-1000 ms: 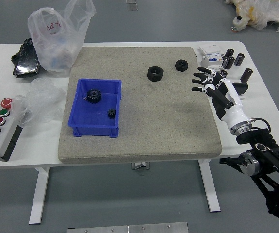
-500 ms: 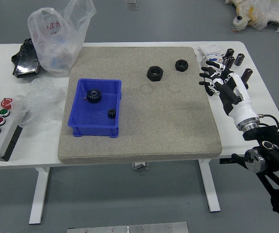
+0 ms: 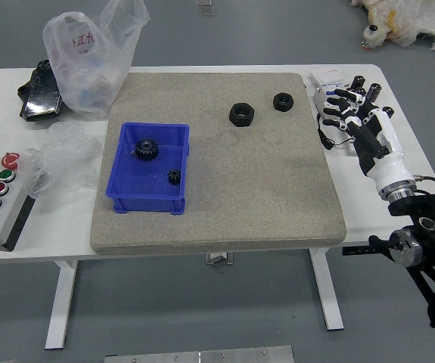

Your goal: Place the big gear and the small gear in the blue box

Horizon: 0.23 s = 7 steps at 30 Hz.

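A: From the head view, how far along is it?

B: As good as finished, I'd judge. The big gear [image 3: 147, 149] and the small gear [image 3: 174, 177] both lie in the box [image 3: 147, 205], the big one towards its far wall, the small one by its right wall, nearer the front. They sit apart.

A: And the right hand [image 3: 350, 113]?

B: Empty, fingers spread, over the table [image 3: 383, 200] near its far right corner. I can't tell about the left hand; it's out of view.

A: So what's left?

B: Nothing with the gears, as far as I can see. Probably just bringing the arm to rest.

A: What are the things made of?

B: The box looks like smooth blue plastic, open-topped, with straight walls. Both gears are black, round and toothed; the big one is thick, with coarse ridges round its rim. Under the box is a mat [image 3: 262, 197], dull tan and faintly speckled, with rounded corners.

A: Anything else on it?

B: Two black, thick, blocky rings, each with a hole: a larger ring [image 3: 241, 114] and a smaller ring [image 3: 283, 102], towards the mat's far right corner. A thin, crinkled, see-through bag [image 3: 96, 57] stands at the table's far edge, left of centre.
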Tool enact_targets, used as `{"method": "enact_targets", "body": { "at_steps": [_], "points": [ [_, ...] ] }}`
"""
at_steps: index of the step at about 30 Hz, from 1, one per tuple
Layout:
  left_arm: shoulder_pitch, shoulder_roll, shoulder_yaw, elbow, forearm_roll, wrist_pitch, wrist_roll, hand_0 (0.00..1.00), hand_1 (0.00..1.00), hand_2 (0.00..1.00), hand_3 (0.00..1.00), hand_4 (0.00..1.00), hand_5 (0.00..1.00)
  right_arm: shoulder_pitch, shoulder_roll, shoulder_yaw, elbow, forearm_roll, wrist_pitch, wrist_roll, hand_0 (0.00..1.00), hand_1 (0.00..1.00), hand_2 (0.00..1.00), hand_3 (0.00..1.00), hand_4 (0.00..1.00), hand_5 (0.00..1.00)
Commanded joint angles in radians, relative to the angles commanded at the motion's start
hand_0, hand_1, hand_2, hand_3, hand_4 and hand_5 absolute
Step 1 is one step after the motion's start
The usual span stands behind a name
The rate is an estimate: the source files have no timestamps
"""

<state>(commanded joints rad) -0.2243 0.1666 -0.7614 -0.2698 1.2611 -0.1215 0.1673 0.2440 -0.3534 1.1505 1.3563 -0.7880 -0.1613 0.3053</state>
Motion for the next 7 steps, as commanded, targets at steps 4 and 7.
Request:
{"method": "enact_targets", "body": {
  "at_steps": [4, 7],
  "points": [
    [-0.007, 0.007, 0.015, 0.001, -0.008, 0.000, -0.009, 0.717, 0.549, 0.554, 0.674, 0.692, 0.502, 0.001, -0.006, 0.007, 0.003, -0.001, -0.001, 0.000, 0.599, 0.647, 0.661, 0.667, 0.688, 0.430],
    [-0.007, 0.010, 0.032, 0.002, -0.026, 0.004, -0.017, 0.717, 0.549, 0.554, 0.674, 0.692, 0.502, -0.007, -0.008, 0.022, 0.007, -0.002, -0.002, 0.001, 0.599, 0.647, 0.661, 0.667, 0.688, 0.430]
  ]
}}
